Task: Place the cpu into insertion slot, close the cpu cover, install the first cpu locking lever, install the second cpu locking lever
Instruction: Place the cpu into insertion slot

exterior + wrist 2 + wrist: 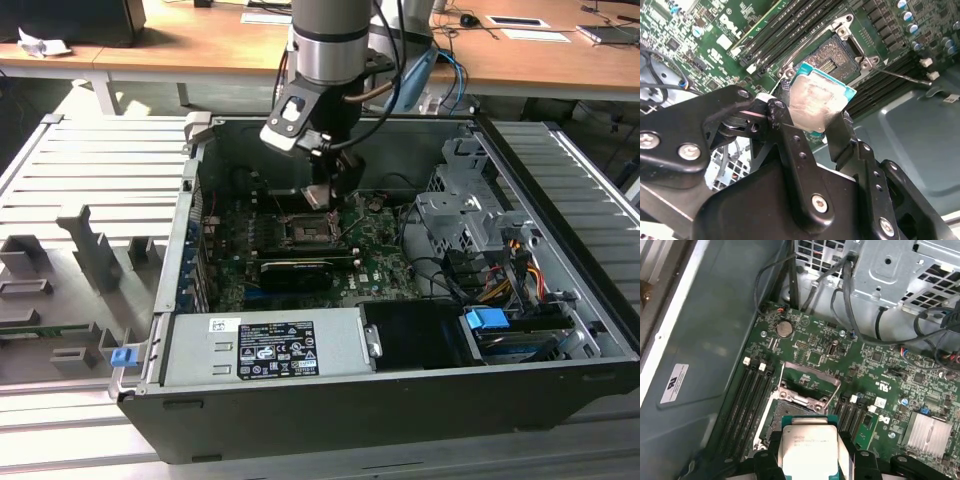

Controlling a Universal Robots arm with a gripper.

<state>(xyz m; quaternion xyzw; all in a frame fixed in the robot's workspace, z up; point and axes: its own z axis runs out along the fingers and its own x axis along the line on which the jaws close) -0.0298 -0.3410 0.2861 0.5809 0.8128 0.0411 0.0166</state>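
We see the cpu (820, 100) pinched by its edges in the closed claw (811, 124), its silvery face showing in both wrist views. It hangs just above the insertion slot (832, 54) and is not touching it. The socket lies bare, with the cpu cover (812, 373) swung up. Both sit on the green circuit board (375, 255) at the bottom of the open computer case (400, 420), which also holds a long black card (295, 272), a grey power supply (270, 345), a metal drive cage (460, 215) and bundled cables (525, 262). The case rests on a ribbed grey desk (90, 170).
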